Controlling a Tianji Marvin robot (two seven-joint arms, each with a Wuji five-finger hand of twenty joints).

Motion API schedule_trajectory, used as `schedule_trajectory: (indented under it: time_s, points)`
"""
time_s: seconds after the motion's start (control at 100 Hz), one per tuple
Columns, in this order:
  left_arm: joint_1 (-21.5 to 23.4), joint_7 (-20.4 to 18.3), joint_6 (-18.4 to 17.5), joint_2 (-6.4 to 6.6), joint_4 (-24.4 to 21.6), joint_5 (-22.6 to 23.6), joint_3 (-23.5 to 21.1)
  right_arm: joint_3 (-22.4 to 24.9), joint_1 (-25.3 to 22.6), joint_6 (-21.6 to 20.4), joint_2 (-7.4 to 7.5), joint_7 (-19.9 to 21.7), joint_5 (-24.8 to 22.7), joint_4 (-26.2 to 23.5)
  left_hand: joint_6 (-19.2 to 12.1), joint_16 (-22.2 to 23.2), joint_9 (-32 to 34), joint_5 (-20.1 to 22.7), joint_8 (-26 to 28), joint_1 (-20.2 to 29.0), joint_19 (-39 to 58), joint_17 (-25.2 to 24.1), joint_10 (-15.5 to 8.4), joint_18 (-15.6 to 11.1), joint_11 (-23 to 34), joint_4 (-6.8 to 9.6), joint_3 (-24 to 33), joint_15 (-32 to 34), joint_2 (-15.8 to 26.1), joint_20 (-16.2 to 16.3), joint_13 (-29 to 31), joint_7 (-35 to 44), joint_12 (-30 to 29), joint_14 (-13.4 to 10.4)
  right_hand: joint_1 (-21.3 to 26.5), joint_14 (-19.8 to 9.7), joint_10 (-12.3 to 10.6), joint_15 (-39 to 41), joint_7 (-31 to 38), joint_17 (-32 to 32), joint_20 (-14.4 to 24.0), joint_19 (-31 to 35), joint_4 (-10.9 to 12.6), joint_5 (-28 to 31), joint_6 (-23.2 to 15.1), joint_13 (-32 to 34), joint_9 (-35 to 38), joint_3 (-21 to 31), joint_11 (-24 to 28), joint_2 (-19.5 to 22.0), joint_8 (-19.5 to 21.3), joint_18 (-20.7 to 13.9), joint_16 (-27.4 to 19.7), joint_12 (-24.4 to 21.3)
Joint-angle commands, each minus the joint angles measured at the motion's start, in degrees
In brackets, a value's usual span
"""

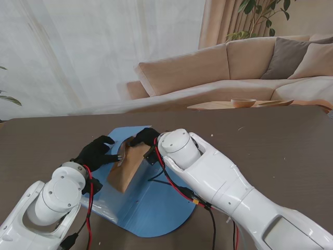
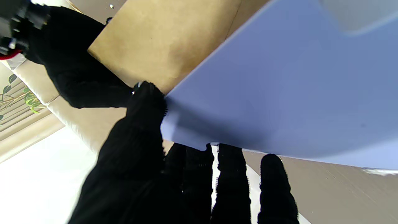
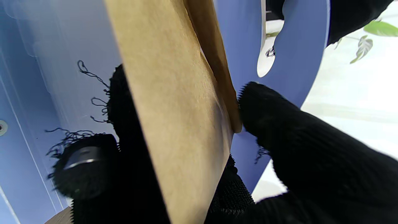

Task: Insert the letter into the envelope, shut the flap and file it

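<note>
Filing step, seen from the stand. We hold the envelope [image 1: 126, 165] at centre frame, its lower end inside the blue folder [image 1: 151, 208] that lies open on the table [image 1: 270, 140]. Our right hand [image 1: 145, 138] pinches the envelope's upper edge, thumb on one face and fingers on the other, as the right wrist view confirms. Our left hand [image 1: 96, 152] grips the folder's raised cover at its edge, thumb against it; whether it also touches the envelope we cannot tell. The letter is not visible, presumably already inside. To do this well, we judge, the left hand should keep the cover lifted while the right slides the envelope flat and deep toward the fold, releasing only once it is fully seated.
</note>
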Motion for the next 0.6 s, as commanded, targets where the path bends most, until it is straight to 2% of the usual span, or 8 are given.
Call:
schedule_trajectory:
  time_s: [0.0,0.23,0.34,0.44,0.47,0.54,0.59]
  points:
    - [0.1,-0.7,-0.1,-0.35,-0.5,0.0,0.0,0.1,-0.8,0.2,0.94,1.2,-0.8,-2.0,0.1,0.7,6.0,0.1,0.3,9.0,0.2,-0.2,-10.2,0.6,13.4,3.02,7.4,-1.0,10.8,1.1,0.9,1.4,3.6,1.9,-4.4,1.9,1.3,-1.8,-6.6,-1.1,1.2,-0.1,3.3,1.8,1.1,0.6,-1.7,-1.5,-1.0,1.3,6.3,0.1,-0.6,0.9]
    - [-0.2,-0.2,-0.1,-0.46,0.1,0.1,-0.2,1.6,-2.9,1.5,3.56,2.9,-4.3,-6.3,0.2,0.8,6.0,0.1,0.3,9.0,0.3,-0.1,-10.2,0.5,13.4,3.05,7.5,-1.0,10.8,1.0,0.9,1.4,3.7,1.8,-10.1,3.0,3.5,-4.8,-12.1,-4.7,1.7,-1.6,2.0,-0.5,2.5,-2.2,-5.6,-11.0,-3.1,3.0,5.4,1.7,-1.4,0.6]
    - [-0.2,-0.1,-0.2,-0.48,0.2,0.2,-0.2,2.3,-3.8,2.2,4.66,3.8,-5.7,-8.1,0.1,0.8,6.0,0.1,0.3,9.0,0.3,-0.1,-10.1,0.5,13.4,3.04,7.5,-1.0,10.8,1.0,0.9,1.4,3.8,1.9,-10.0,3.2,3.9,-5.1,-13.3,-5.5,2.0,-1.9,2.1,-1.3,2.6,-2.8,-6.5,-13.0,-3.5,3.1,4.7,2.0,-1.5,0.6]
    - [-0.3,-0.1,-0.3,-0.48,0.3,0.2,-0.3,2.4,-4.1,2.7,5.82,5.5,-7.3,-9.4,0.2,0.8,6.0,0.1,0.3,9.0,0.3,-0.1,-10.1,0.6,13.4,3.06,7.5,-0.9,10.8,1.1,1.0,1.4,3.8,1.9,-6.6,1.7,2.3,-4.2,-13.5,-4.6,2.1,-1.5,3.4,-1.9,1.4,-2.3,-6.8,-8.7,-1.9,0.7,4.8,0.1,-1.1,1.5]
    - [-0.3,-0.1,-0.3,-0.49,0.4,0.3,-0.3,2.4,-4.1,2.8,5.93,5.6,-7.5,-9.6,0.2,0.8,6.0,0.1,0.3,9.0,0.3,-0.2,-10.1,0.5,13.4,3.08,7.6,-0.9,10.8,1.0,1.0,1.4,3.8,1.8,-5.0,0.8,1.0,-2.6,-12.4,-3.6,2.1,-0.5,3.8,-2.2,0.6,-1.5,-6.4,-5.2,0.0,-0.2,5.6,-1.0,-0.3,2.3]
    - [-0.3,-0.1,-0.3,-0.49,0.5,0.3,-0.3,2.5,-4.1,3.0,6.23,6.2,-7.7,-9.9,0.2,0.8,6.0,0.1,0.3,9.0,0.3,-0.2,-10.1,0.5,13.4,3.05,7.5,-1.0,10.8,1.0,1.0,1.4,3.8,1.8,-2.3,-0.6,-1.5,0.5,-9.9,-2.1,2.2,1.4,4.2,-2.6,-0.7,-0.4,-6.1,-1.1,4.0,-1.9,7.8,-3.1,1.4,3.6]
    - [-0.4,-0.1,-0.3,-0.49,0.5,0.3,-0.3,2.4,-3.9,3.1,6.44,6.8,-7.8,-10.0,0.1,0.9,6.0,0.1,0.3,9.0,0.4,-0.1,-10.1,0.6,13.4,3.07,7.5,-1.0,10.8,1.0,1.0,1.4,3.8,1.9,1.5,-2.2,-3.7,3.2,-7.6,-0.9,2.0,2.5,1.4,-3.4,-1.9,0.4,-5.8,0.7,6.9,-4.5,8.8,-4.9,2.9,3.0]
